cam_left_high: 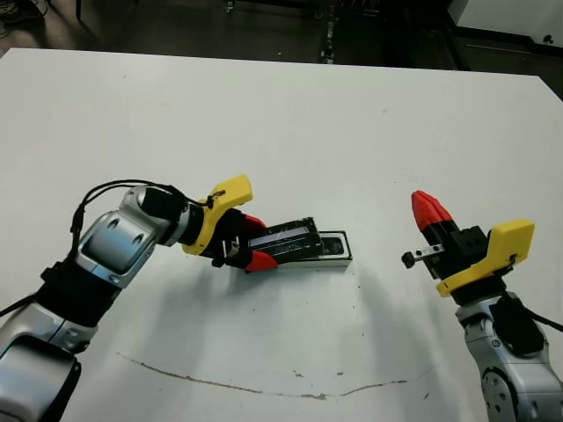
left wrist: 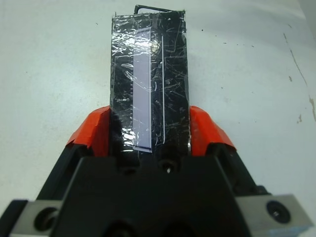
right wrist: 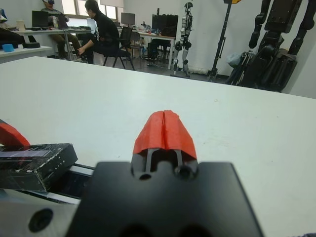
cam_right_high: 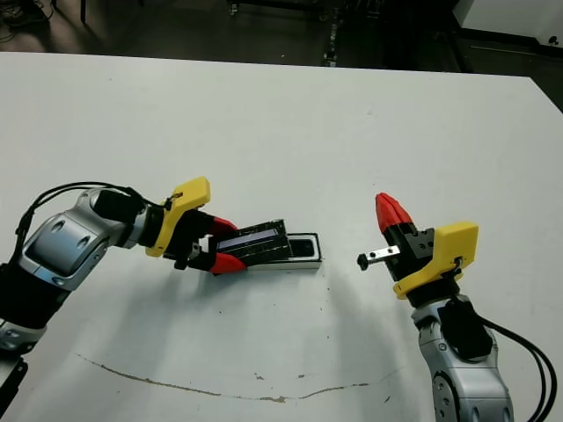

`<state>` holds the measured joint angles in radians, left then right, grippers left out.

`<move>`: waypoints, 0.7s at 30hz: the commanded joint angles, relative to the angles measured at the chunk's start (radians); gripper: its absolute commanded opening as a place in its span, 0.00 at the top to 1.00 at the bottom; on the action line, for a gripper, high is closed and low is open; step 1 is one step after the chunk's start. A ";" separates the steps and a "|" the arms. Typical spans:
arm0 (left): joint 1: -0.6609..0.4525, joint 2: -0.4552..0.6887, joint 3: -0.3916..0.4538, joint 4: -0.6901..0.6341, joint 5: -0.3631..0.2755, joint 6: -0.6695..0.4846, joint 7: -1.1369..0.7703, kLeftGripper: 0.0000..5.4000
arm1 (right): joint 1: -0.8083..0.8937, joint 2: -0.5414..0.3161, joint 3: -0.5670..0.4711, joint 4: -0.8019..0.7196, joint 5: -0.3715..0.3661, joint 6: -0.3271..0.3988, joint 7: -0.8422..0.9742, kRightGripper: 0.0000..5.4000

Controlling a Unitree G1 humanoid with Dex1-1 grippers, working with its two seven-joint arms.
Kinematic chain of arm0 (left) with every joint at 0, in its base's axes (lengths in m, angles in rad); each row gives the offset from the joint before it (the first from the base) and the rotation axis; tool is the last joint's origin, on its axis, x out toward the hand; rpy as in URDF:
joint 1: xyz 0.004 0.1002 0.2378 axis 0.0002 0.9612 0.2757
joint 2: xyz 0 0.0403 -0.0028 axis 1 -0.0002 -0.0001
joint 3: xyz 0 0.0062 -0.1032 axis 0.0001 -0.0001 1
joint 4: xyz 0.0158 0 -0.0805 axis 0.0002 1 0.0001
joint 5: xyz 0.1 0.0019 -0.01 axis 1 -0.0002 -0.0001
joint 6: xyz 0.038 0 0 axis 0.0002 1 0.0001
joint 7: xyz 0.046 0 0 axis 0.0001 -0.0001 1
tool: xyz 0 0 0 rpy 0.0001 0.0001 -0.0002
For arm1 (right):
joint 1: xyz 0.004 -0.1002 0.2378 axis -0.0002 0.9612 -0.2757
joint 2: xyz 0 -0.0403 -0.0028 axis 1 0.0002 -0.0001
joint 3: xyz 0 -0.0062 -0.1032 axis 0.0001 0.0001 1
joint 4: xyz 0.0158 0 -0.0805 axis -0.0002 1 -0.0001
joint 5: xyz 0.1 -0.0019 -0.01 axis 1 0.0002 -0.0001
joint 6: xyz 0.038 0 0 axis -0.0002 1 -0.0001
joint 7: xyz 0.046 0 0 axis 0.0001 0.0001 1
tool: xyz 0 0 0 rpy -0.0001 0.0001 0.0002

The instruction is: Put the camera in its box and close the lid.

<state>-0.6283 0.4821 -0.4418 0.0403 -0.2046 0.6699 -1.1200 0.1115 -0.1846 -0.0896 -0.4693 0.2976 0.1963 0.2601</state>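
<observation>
My left gripper (cam_left_high: pixel 258 242) is shut on the lid (cam_left_high: pixel 283 239), a glossy black block with a pale strip (left wrist: pixel 143 94). Its red fingers (left wrist: pixel 94 133) clamp the lid's two long sides. The lid is tilted: the held end is raised and the far end lies over the box (cam_left_high: pixel 345 258). Only the box's right end is uncovered, where the camera (cam_left_high: pixel 332 246) shows as a black rounded shape; the rest is hidden under the lid. My right gripper (cam_left_high: pixel 428 209) is shut and empty, raised above the table to the right of the box.
A thin brown scuff line (cam_left_high: pixel 264 387) curves across the table near its front. The table's far edge (cam_left_high: pixel 281 61) meets a dark floor. Beyond the table, the right wrist view shows a seated person (right wrist: pixel 101 29) and robot stands (right wrist: pixel 271 44).
</observation>
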 commanded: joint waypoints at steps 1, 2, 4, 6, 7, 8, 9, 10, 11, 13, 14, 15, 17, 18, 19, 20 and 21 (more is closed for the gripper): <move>0.027 -0.029 -0.056 0.010 0.014 -0.003 -0.009 0.41 | 0.009 -0.009 -0.007 0.008 -0.003 0.001 0.001 1.00; 0.028 -0.033 -0.058 0.015 0.017 -0.008 -0.010 0.41 | 0.009 -0.009 -0.007 0.008 -0.002 0.000 0.001 1.00; 0.031 -0.043 -0.064 0.029 0.025 -0.030 -0.012 0.41 | 0.009 -0.009 -0.007 0.009 -0.003 -0.003 0.002 1.00; 0.031 -0.053 -0.068 0.040 0.030 -0.042 -0.012 0.41 | 0.009 -0.011 -0.006 0.008 -0.006 0.000 0.001 1.00; 0.030 -0.057 -0.071 0.042 0.032 -0.040 -0.010 0.41 | 0.009 -0.010 -0.006 0.007 -0.007 0.002 0.000 1.00; 0.029 -0.062 -0.076 0.045 0.034 -0.039 -0.011 0.41 | 0.009 -0.010 -0.006 0.006 -0.006 0.004 -0.002 1.00; 0.027 -0.068 -0.079 0.049 0.033 -0.036 -0.012 0.41 | 0.010 -0.008 -0.007 0.006 -0.005 0.004 -0.002 1.00; 0.026 -0.074 -0.083 0.053 0.035 -0.035 -0.013 0.41 | 0.010 -0.008 -0.007 0.006 -0.004 0.005 -0.003 1.00; 0.024 -0.078 -0.086 0.057 0.036 -0.038 -0.015 0.41 | 0.009 -0.007 -0.007 0.006 -0.004 0.005 -0.003 1.00; 0.020 -0.088 -0.093 0.063 0.043 -0.040 -0.015 0.41 | 0.009 -0.007 -0.007 0.007 -0.003 0.003 -0.002 1.00; 0.017 -0.092 -0.097 0.065 0.047 -0.040 -0.016 0.41 | 0.009 -0.007 -0.007 0.006 -0.004 0.004 -0.003 1.00; 0.013 -0.097 -0.101 0.069 0.050 -0.039 -0.017 0.41 | 0.010 -0.007 -0.006 0.008 -0.004 -0.001 -0.001 1.00; 0.006 -0.104 -0.111 0.077 0.060 -0.048 -0.020 0.41 | 0.010 -0.007 -0.007 0.011 -0.003 -0.005 0.002 1.00; 0.003 -0.108 -0.115 0.084 0.065 -0.061 -0.020 0.41 | 0.010 -0.006 -0.007 0.009 -0.004 -0.001 -0.001 1.00; 0.001 -0.112 -0.118 0.089 0.070 -0.072 -0.018 0.41 | 0.011 -0.006 -0.007 0.005 -0.003 0.006 -0.004 1.00; 0.000 -0.117 -0.121 0.095 0.075 -0.083 -0.015 0.41 | 0.011 -0.006 -0.008 0.002 0.000 0.010 -0.005 1.00; -0.002 -0.124 -0.123 0.103 0.079 -0.093 -0.014 0.41 | 0.011 -0.006 -0.009 0.002 0.003 0.011 -0.003 1.00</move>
<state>-0.6674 0.4076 -0.5022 0.1166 -0.1301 0.5745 -1.1192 0.1122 -0.1847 -0.0897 -0.4684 0.2987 0.1965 0.2602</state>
